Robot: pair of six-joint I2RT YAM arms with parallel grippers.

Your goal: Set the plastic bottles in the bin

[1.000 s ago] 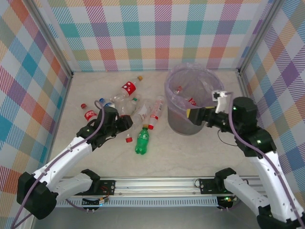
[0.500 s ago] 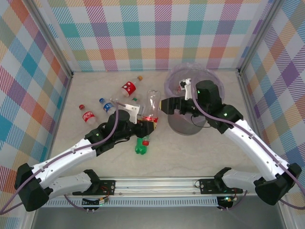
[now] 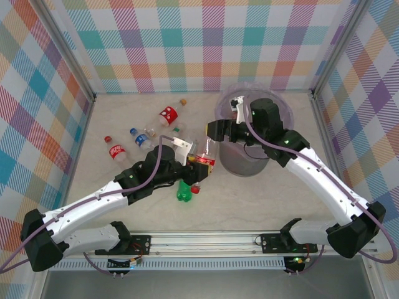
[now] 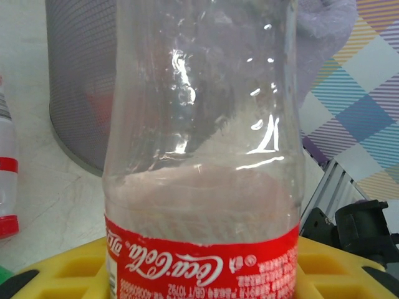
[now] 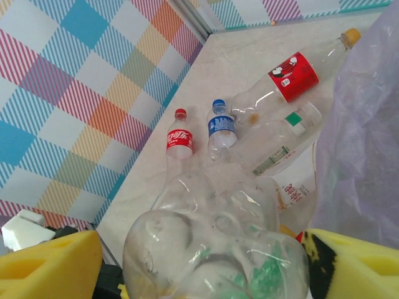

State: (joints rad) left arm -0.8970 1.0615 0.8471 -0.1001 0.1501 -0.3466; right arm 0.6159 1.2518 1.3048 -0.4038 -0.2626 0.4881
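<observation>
My left gripper (image 3: pixel 198 163) is shut on a clear plastic bottle (image 3: pixel 202 151) with a red label, held off the table just left of the bin (image 3: pixel 240 163). In the left wrist view the bottle (image 4: pixel 199 156) stands between the yellow fingers (image 4: pixel 62 271), with the grey bin (image 4: pixel 81 93) behind it. My right gripper (image 3: pixel 215 132) reaches out from over the bin. Its yellow fingers (image 5: pixel 50 265) stand either side of the bottle's base (image 5: pixel 212 249), with a small gap at the left one. More bottles (image 3: pixel 168 114) lie on the table at the left.
A green bottle (image 3: pixel 185 190) lies below the left gripper. A small red-capped bottle (image 5: pixel 179 140), a blue-capped one (image 5: pixel 221 128) and a large red-labelled one (image 5: pixel 293 76) lie near the left wall. The lavender bag (image 5: pixel 368 124) lines the bin. Checked walls enclose the table.
The left arm lifted the red-labelled bottle from the pile and carried it toward the bin. The right arm swung left from the bin and brought its jaws around the bottle's base, narrowing.
</observation>
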